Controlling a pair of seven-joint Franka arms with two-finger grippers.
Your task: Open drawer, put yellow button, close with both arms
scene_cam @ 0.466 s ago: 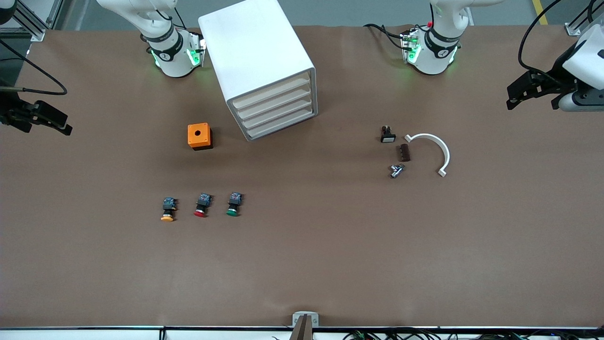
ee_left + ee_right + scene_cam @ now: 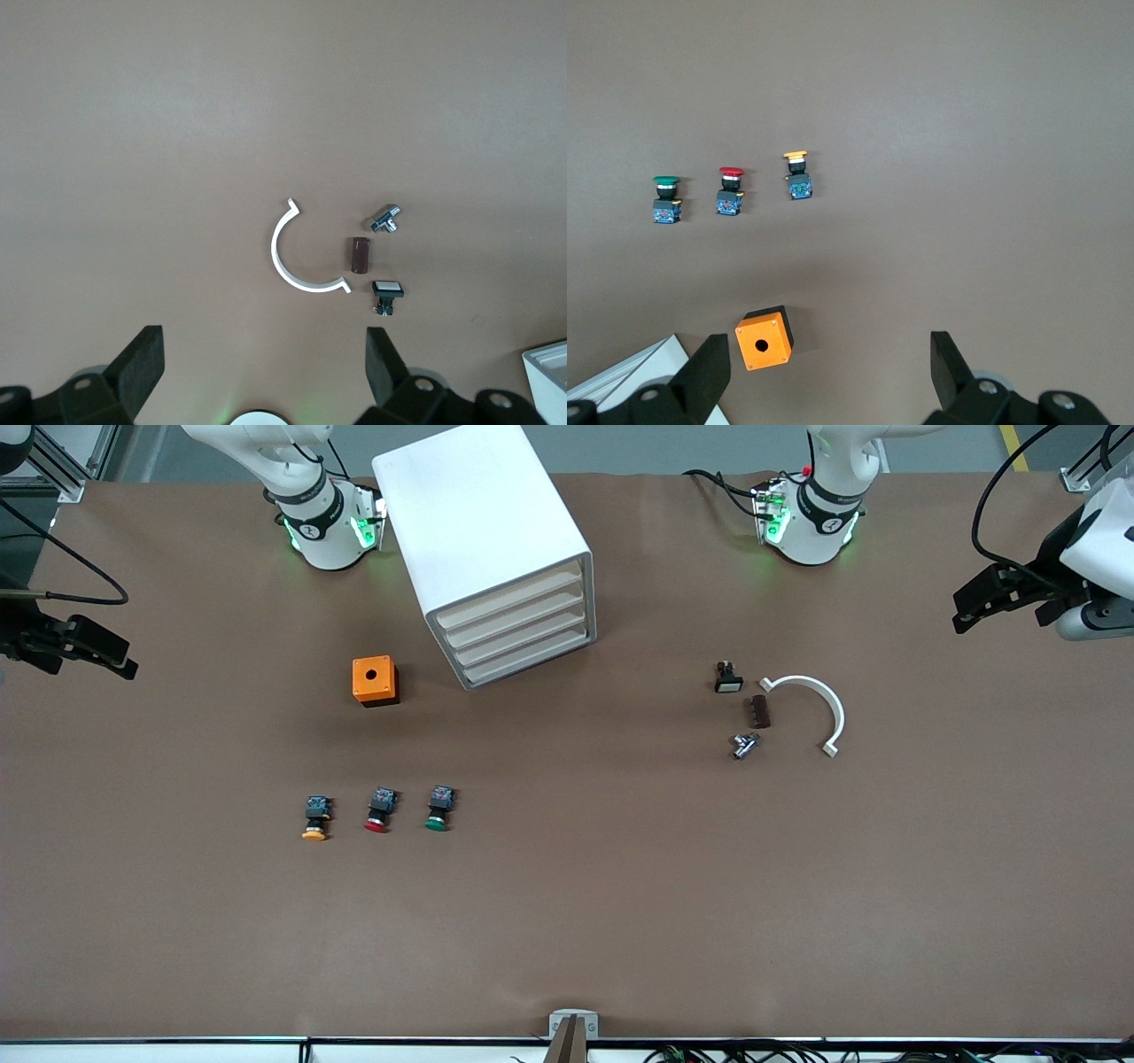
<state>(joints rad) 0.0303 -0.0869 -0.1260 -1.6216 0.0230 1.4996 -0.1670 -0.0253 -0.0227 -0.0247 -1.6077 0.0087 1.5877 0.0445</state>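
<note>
The white cabinet (image 2: 483, 531) stands between the arms' bases, and its top drawer (image 2: 512, 600) is shut like the three below it. The yellow button (image 2: 314, 820) lies on the table nearer the front camera than the orange box, at the right arm's end of a row of three buttons; it also shows in the right wrist view (image 2: 798, 174). My right gripper (image 2: 120, 660) is open and empty, up over the table's edge at the right arm's end, seen also in its wrist view (image 2: 828, 372). My left gripper (image 2: 961, 609) is open and empty over the left arm's end, seen also in its wrist view (image 2: 264, 367).
A red button (image 2: 378, 812) and a green button (image 2: 438, 809) lie beside the yellow one. An orange box with a hole (image 2: 375, 680) sits beside the cabinet. A white arc (image 2: 815, 708), a brown block (image 2: 759, 711), a metal fitting (image 2: 744, 745) and a small black part (image 2: 727, 677) lie toward the left arm's end.
Both grippers have shifted only slightly at the table's ends. Nothing on the table has moved.
</note>
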